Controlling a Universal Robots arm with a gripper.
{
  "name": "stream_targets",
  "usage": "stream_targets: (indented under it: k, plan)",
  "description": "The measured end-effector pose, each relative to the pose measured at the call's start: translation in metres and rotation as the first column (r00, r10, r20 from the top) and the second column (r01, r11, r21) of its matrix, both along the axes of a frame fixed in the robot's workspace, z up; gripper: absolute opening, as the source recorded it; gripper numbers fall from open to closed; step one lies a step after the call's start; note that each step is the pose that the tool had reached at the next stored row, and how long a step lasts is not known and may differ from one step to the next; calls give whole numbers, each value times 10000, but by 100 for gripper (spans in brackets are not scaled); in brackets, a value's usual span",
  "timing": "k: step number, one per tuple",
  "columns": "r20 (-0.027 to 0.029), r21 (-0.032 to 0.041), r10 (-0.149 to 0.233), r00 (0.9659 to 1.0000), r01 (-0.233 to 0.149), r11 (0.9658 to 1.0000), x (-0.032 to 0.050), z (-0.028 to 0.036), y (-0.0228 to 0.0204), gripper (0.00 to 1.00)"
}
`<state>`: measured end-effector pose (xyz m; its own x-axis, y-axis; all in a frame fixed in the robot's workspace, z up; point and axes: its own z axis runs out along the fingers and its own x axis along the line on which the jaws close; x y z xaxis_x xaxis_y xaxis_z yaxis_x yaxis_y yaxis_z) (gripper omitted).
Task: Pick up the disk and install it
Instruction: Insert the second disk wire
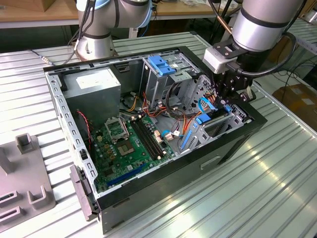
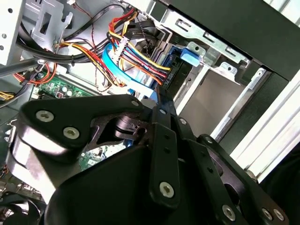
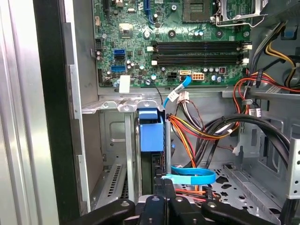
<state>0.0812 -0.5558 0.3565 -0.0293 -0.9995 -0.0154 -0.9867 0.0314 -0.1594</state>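
Disk [image 3: 151, 136] seated upright in drive bay [image 3: 112, 154], gripper [image 1: 229, 91] over it, fingers shut on nothing; install looks near-complete.

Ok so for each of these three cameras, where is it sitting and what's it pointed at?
Exterior view: off the arm, above the table, looking down into the open computer case; the arm and gripper hang over the drive bay.
First wrist view: on the wrist, facing into the case at the motherboard and the disk; gripper links show.
Second wrist view: on the wrist, facing past black gripper links to cables and the bay.
All views share the blue cable.
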Motion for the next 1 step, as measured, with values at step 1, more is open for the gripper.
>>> stream_targets:
  k: [1]
  plan:
    - [0,0,0,10000,0,10000,0,4,0,10]
